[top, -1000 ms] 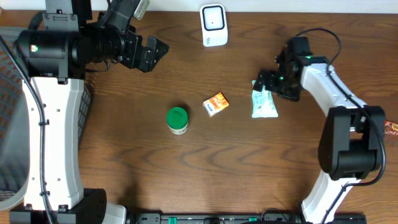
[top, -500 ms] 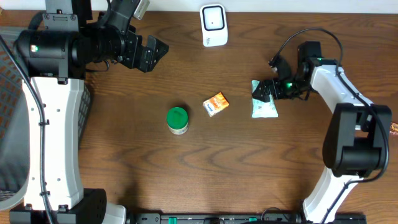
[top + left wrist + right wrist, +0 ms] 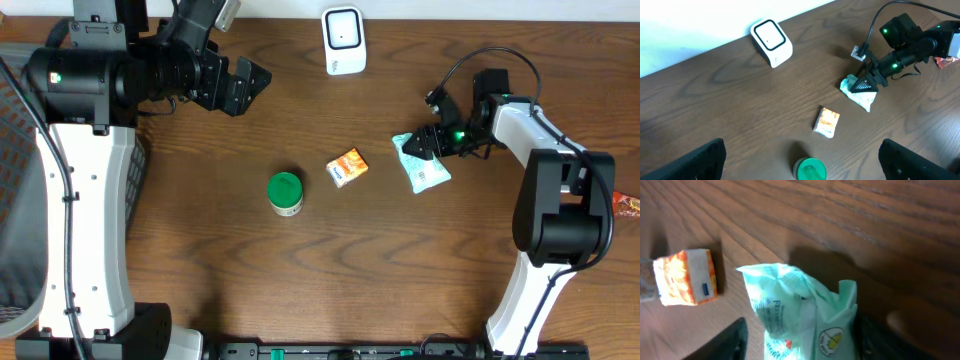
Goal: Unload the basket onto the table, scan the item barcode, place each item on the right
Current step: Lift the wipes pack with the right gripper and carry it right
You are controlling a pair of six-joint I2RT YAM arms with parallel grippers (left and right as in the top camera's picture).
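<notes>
A mint-green packet (image 3: pixel 427 172) lies crumpled on the brown table at the right. My right gripper (image 3: pixel 424 143) comes in low over its upper end. In the right wrist view the packet (image 3: pixel 790 305) bunches up between the dark fingers (image 3: pixel 725 341), with the jaws closed in on it. I see no barcode on it. The white scanner (image 3: pixel 343 40) stands at the back edge, well left of that gripper. My left gripper (image 3: pixel 243 86) hangs high at the back left, wide open and holding nothing; its fingers (image 3: pixel 695 160) frame the table far below.
A small orange box (image 3: pixel 348 167) lies left of the packet, and a jar with a green lid (image 3: pixel 286 193) stands further left. A red wrapper (image 3: pixel 628 205) sits at the table's right edge. The right arm's cable loops above its wrist.
My right gripper has dropped onto the packet and narrowed its jaws around it. The packet has turned, shifted slightly left and bunched up. The left arm has not moved.
</notes>
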